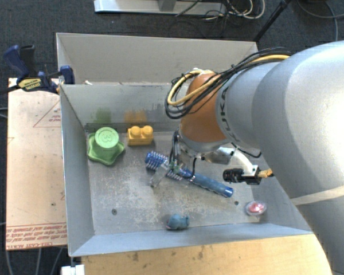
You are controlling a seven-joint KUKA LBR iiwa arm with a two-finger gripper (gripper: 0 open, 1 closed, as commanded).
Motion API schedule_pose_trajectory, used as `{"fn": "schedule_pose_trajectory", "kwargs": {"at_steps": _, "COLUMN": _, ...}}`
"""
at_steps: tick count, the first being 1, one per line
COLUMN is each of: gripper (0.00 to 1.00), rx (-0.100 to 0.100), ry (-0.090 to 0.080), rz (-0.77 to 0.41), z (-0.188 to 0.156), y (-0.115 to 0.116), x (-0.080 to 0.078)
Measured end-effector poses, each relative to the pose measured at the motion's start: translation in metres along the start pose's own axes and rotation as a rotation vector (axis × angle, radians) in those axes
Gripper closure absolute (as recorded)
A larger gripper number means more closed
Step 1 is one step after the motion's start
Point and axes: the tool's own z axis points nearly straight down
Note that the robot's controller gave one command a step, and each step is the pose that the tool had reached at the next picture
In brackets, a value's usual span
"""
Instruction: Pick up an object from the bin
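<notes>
Thing: a blue brush (209, 183), lying flat on the floor of the bin (120, 193), about the middle.
Neighbours: a yellow block (140, 134) and a green cup (105, 145) behind it, a pink round thing (255, 208) near its handle end, all apart from it.
Claw: the claw (169, 169) is low at the neck of the brush, just behind the bristles; I cannot tell if it is apart or together.
Long axis: runs from back-left to front-right of the bin.
Pointing: bristle head toward the green cup, handle end toward the pink thing.
Handling: probably light, stiff plastic; the smooth handle may slip, the bristles give way.
Where to hold: across the narrow handle; taken at the neck, the long handle may droop.
</notes>
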Motion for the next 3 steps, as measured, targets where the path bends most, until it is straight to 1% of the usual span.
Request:
{"fn": "schedule_pose_trajectory", "kwargs": {"at_steps": 1, "gripper": 1.00, "rx": -0.002, "ry": -0.002, "rz": 0.000, "z": 0.000, "y": 0.000, "x": 0.000}}
{"fn": "schedule_pose_trajectory", "kwargs": {"at_steps": 2, "gripper": 1.00, "rx": -0.002, "ry": -0.001, "rz": -0.003, "z": -0.036, "y": 0.001, "x": -0.001}}
{"fn": "schedule_pose_trajectory", "kwargs": {"at_steps": 3, "gripper": 1.00, "rx": -0.003, "ry": -0.003, "rz": -0.007, "z": -0.097, "y": 0.002, "x": -0.001}}
